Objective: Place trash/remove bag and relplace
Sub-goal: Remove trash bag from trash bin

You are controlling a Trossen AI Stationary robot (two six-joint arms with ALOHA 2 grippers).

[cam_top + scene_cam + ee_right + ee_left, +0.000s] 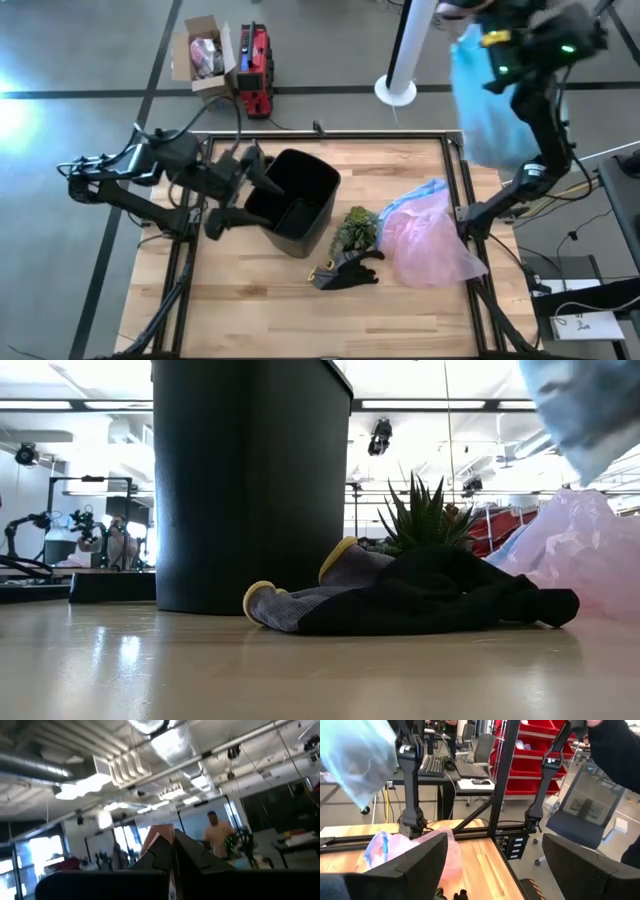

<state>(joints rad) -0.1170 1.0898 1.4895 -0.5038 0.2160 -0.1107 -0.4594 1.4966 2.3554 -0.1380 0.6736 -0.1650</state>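
Observation:
The black bin (pixel 298 200) stands upright on the table left of centre, with no liner showing in it. My left gripper (pixel 248 192) hovers open at the bin's left rim, and nothing is between its fingers (pixel 415 865). My right gripper (pixel 470 22) is raised high past the table's far right corner, shut on the teal-blue bag (pixel 490 100). The bag also shows in the left wrist view (pixel 355 760) and in the low view (pixel 590 410). No loose trash is in view. My right gripper holds the bag by its upper end (pixel 472 45), but the arm and the plastic hide the exact place of contact. Its shut fingers (pixel 172 852) slant upward. The bag hangs bulging below the gripper, lifted clear of the table.
A pink plastic bag (pixel 430 235) lies on the table's right part. A green plant tuft (pixel 355 228) and a black-and-yellow glove (pixel 345 270) lie beside the bin. An open cardboard box (pixel 205 55) and a red case (pixel 255 65) sit on the floor beyond the far edge. People show in the room behind.

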